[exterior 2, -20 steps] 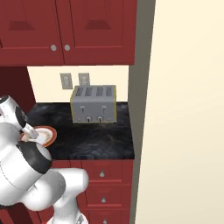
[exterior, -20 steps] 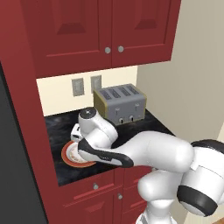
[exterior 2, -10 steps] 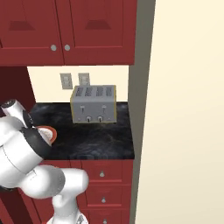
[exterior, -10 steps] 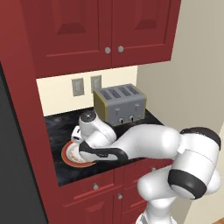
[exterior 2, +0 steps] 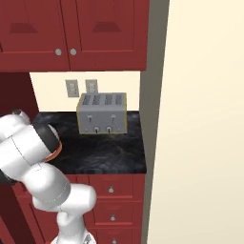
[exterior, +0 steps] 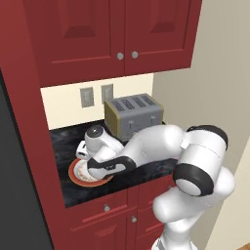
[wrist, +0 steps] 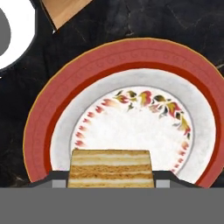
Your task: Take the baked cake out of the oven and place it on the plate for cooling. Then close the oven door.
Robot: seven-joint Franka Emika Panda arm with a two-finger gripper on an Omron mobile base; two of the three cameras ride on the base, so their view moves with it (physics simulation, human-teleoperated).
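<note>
The plate [wrist: 127,83] lies flat on the black counter [exterior: 146,168] right under the hand, its broad red rim edged in gold around a white centre painted with a ring of small red and green sprigs. In the hand view the white middle of the plate is bare ahead of the gripper [wrist: 109,183]. The cake [wrist: 110,168] sits at the very foot of that view, between the two dark fingertips: a square-cut slice showing tan and cream layers stacked in even bands, with a flat pale top. The jaws stand either side of it, partly apart and pressed to its flanks, so the slice is clamped between them, over the white middle of the plate; whether its base touches the plate I cannot tell.

Beyond the arm [exterior: 161,146], a silver four-slot toaster [exterior: 134,115] stands against the wall, below red cupboards [exterior: 112,34].
</note>
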